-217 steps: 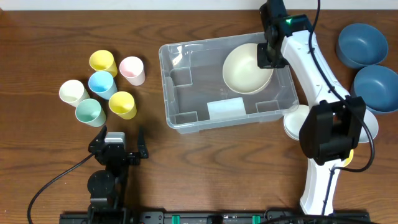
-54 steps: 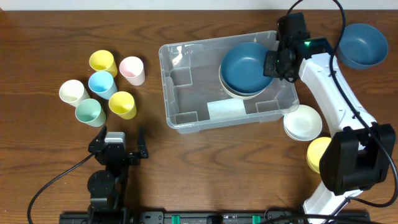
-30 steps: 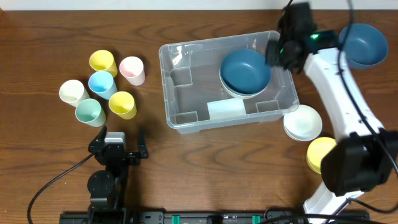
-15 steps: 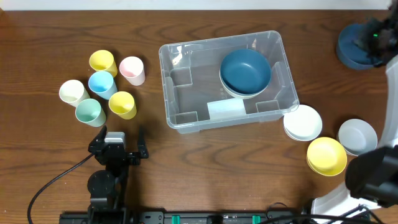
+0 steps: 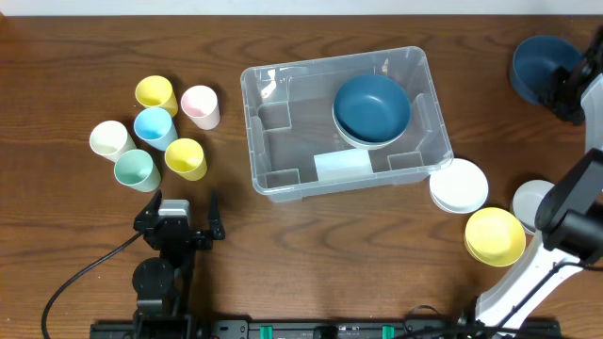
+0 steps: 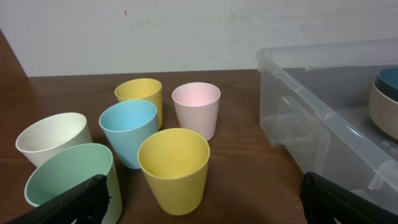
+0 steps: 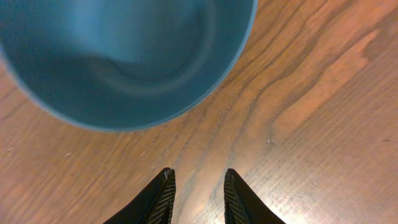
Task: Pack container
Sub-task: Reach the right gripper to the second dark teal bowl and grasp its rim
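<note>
The right gripper has its two dark fingers a narrow gap apart with nothing between them. They hang over bare brown wooden table, just below the rim of a round dark blue bowl that fills the top of the wrist view; they do not touch the wood. The left gripper is spread as wide as it goes, its tips at the bottom corners of its view, holding nothing.

The large clear rectangular plastic container sits in the upper centre of the overhead frame. In its right half a second dark blue bowl is nested in a cream bowl, and a white label shows on its floor.

To the left of it stand six plastic cups close together:
- a yellow cup
- a pink cup
- a light blue cup
- a cream cup
- a mint green cup
- another yellow cup

Right of the container's lower corner lie a white bowl, a yellow bowl and a pale grey bowl partly hidden by the arm.

The right arm rises from the lower right of the frame and reaches up along the right edge, its wrist beside the loose blue bowl in the upper right corner. The left arm is folded low at the lower left, its gripper pointing up-frame at the cups.
</note>
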